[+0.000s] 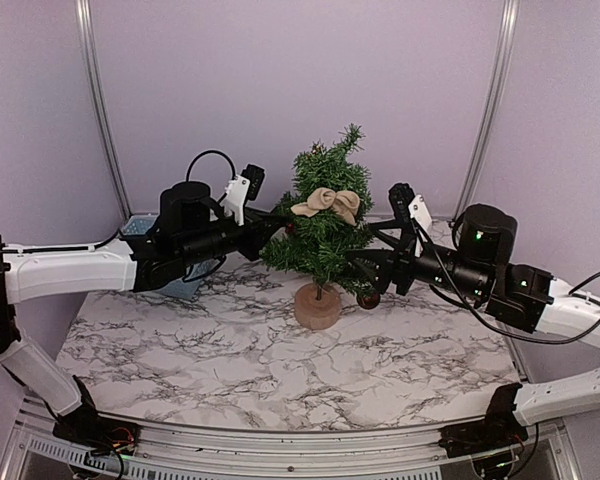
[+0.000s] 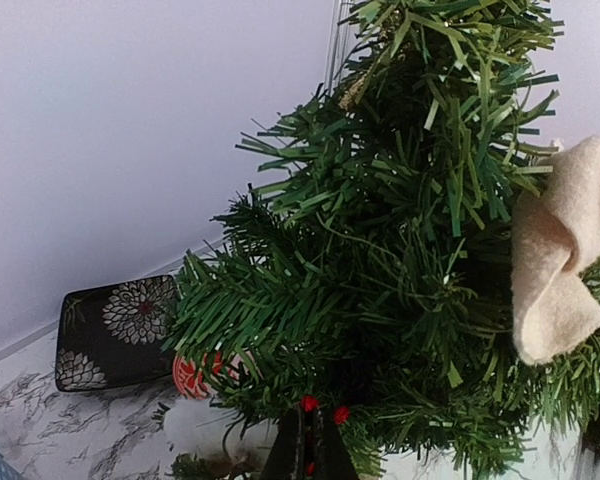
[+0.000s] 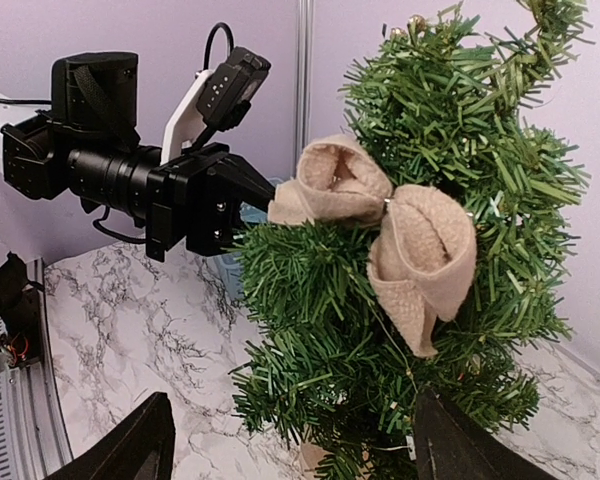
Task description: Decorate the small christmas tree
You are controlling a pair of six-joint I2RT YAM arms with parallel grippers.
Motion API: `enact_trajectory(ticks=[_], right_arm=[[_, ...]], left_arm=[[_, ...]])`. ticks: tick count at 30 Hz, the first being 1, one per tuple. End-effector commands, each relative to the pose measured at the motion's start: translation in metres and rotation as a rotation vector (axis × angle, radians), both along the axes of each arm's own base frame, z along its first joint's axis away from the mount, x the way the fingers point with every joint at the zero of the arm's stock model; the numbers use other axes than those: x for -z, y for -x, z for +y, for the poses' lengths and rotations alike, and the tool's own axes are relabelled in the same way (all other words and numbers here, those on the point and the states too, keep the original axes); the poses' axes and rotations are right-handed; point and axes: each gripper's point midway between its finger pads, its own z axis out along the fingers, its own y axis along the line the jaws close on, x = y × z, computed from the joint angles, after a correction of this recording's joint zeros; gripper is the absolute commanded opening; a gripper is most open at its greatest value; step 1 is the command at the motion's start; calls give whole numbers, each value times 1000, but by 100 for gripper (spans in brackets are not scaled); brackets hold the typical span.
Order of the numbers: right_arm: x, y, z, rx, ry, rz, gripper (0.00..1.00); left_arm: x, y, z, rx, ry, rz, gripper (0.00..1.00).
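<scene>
The small christmas tree (image 1: 320,225) stands upright on its tan stump base (image 1: 318,306) at mid table, with a beige cloth bow (image 1: 328,203) on its upper branches. My left gripper (image 1: 280,224) is pushed into the tree's left side. In the left wrist view the gripper (image 2: 311,448) is shut on a small red beaded ornament (image 2: 308,404) among the needles. My right gripper (image 1: 366,268) is open at the lower right branches, and its fingers (image 3: 130,450) stand wide apart with the tree (image 3: 380,300) between them. A dark red ball (image 1: 368,298) hangs near it.
A blue bin (image 1: 185,286) sits behind the left arm at the table's back left. A black box with white flowers (image 2: 115,332) and a red-and-white ornament (image 2: 195,373) lie on the marble table (image 1: 280,380) behind the tree. Purple walls close in the back.
</scene>
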Motion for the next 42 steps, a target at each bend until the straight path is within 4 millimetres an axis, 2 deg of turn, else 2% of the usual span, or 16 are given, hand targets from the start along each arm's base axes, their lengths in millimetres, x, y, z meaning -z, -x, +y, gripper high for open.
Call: enact_trajectory(ticks=[1,5,11,25,36,42], right_arm=[[-6,-2,-1,5,-23,-4,80],[-4,-3,0,4,-20,-2,80],[-1,-4,2,3,-15,4,80],[1,-4,0,10,-10,7,80],[3,-4,-1,15,-7,6,80],[2,-4,-1,14,-8,6,80]], left_arm=[[-21,6,17,-33,-73,-59,0],[-24,13,18,-26,-111,-58,0],[-19,18,6,-9,-169,-73,0],[-2,-2,-10,-28,-244,-81,0],[19,-1,-16,6,-285,-45,0],[19,1,-19,23,-281,-43,0]])
